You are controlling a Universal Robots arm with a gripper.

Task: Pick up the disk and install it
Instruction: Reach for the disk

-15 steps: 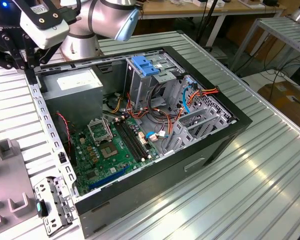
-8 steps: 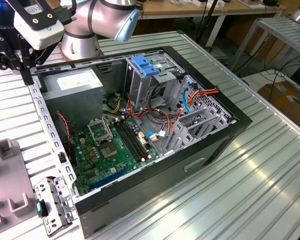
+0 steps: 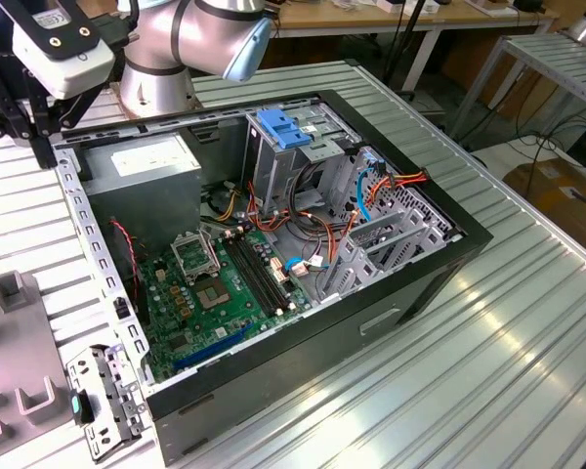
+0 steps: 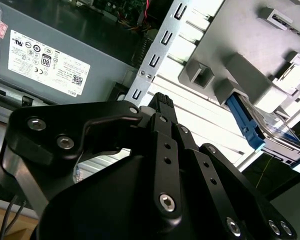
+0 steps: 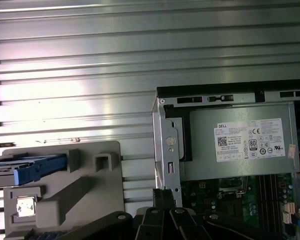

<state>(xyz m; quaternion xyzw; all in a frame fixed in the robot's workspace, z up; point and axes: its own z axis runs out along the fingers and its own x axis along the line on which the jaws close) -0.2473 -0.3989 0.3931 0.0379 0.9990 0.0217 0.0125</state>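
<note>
While I am watching from far away, the disk (image 5: 35, 167) is sitting in its gray holder (image 5: 65, 200) on the table (image 5: 140, 50), with its blue edge poking out. Nothing is touching it, so I am thinking the picking up is not done yet, and the putting in is not done either.

The holder is standing just beside the open computer case (image 3: 273, 362), on the exterior view's left of it. The gripper (image 4: 162, 100) is hanging over the spot between the holder and the case. It is near the gray power box (image 4: 55, 55) and well apart from the disk. Its two sides are looking pressed together, and it is holding nothing.

Inside the case, the blue latch plate (image 3: 278, 127) is sitting on top of the metal cage (image 3: 273, 181) at the far side.

I am counting one disk, one holder, one case, one power box, one blue latch plate and one gripper.
</note>
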